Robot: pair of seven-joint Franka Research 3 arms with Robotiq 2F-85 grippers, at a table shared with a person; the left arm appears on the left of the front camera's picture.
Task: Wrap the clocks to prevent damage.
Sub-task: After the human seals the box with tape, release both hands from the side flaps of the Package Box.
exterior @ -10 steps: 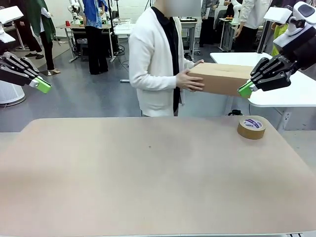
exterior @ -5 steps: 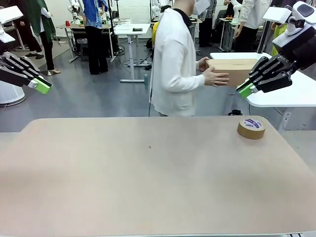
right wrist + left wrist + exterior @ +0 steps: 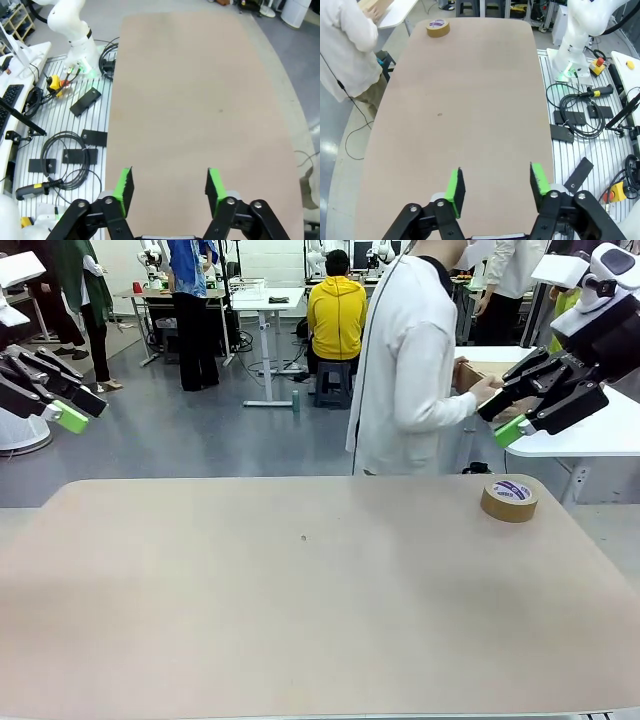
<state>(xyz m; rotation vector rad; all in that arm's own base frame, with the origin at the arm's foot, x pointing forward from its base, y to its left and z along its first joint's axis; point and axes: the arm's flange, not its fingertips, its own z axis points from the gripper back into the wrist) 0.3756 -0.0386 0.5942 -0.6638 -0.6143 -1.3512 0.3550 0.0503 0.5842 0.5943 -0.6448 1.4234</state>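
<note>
The left gripper (image 3: 494,186), black with green pads, hangs above the near left end of the long beige table (image 3: 300,600) with its jaws spread wide and nothing between them; in the front view it sits high at the far left edge (image 3: 62,405), clear of the tabletop. The right gripper (image 3: 169,188), built the same, also stands open and empty over the opposite end of the table, and from the front it shows raised at the upper right (image 3: 522,405). Just below and slightly inward of the right gripper, a brown roll of packing tape (image 3: 510,497) with a white and purple label lies flat near the far right corner of the table; from the left wrist it lies far ahead, at the table's far end (image 3: 438,27). Beside the right gripper, beyond the table's far edge, a person in a white long-sleeved top (image 3: 410,370) stands turned away, hands on a brown cardboard box (image 3: 468,373) resting on a white side table (image 3: 580,435). No clocks can be made out.
</note>
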